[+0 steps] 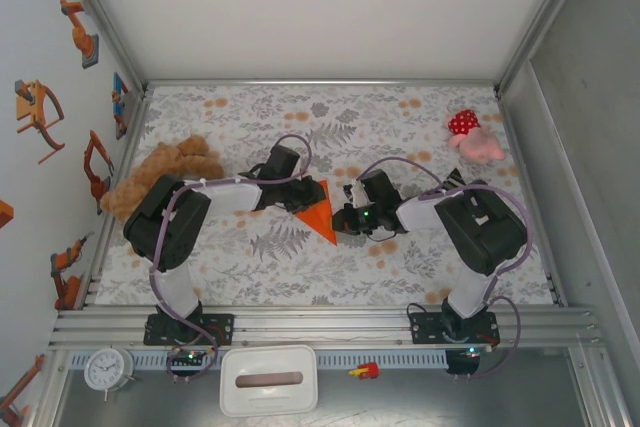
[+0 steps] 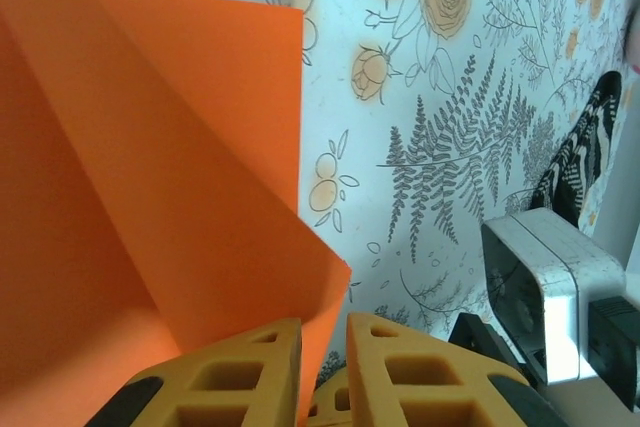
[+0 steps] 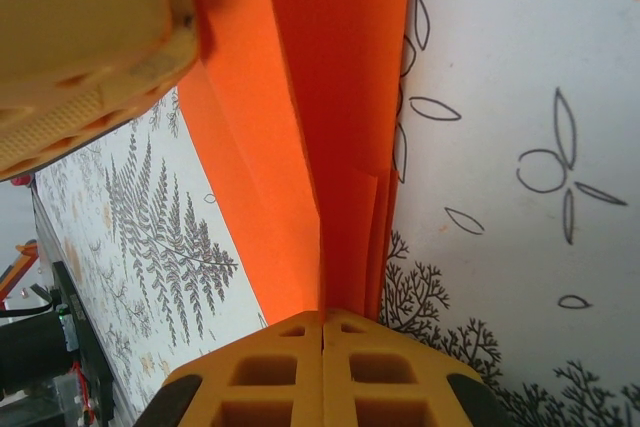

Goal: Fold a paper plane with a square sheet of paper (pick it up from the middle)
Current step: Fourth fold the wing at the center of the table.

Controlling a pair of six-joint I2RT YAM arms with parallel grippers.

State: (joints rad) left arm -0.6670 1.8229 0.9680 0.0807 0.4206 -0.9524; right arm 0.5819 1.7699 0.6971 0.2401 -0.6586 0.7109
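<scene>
- We see the paper (image 1: 318, 213) in the middle of the tabletop (image 1: 420, 257). It is folded into an orange triangle whose point faces the near edge.
- It sits between the two grippers, the left arm reaching in from one side and the right arm from the other.
- In the right wrist view, the right gripper (image 3: 322, 322) has its fingers pressed together on the paper, with no gap between them. Several folded layers run into them along a long crease.
- The same view shows a yellow finger (image 3: 85, 47) of the left gripper over the paper's far part.
- In the left wrist view, the left gripper (image 2: 322, 352) has its fingers close together with a narrow slit between them. A lower corner of the paper dips into that slit, but we cannot tell whether the fingers are pinching it.
- There a flap of the paper stands up off the floral tabletop, with one straight edge against the pattern.
- A brown bear (image 1: 160, 175) lies at the left edge beside the left arm.
- A pink plush (image 1: 472, 137) with a red dotted part lies at the far right, well apart from the paper.
</scene>
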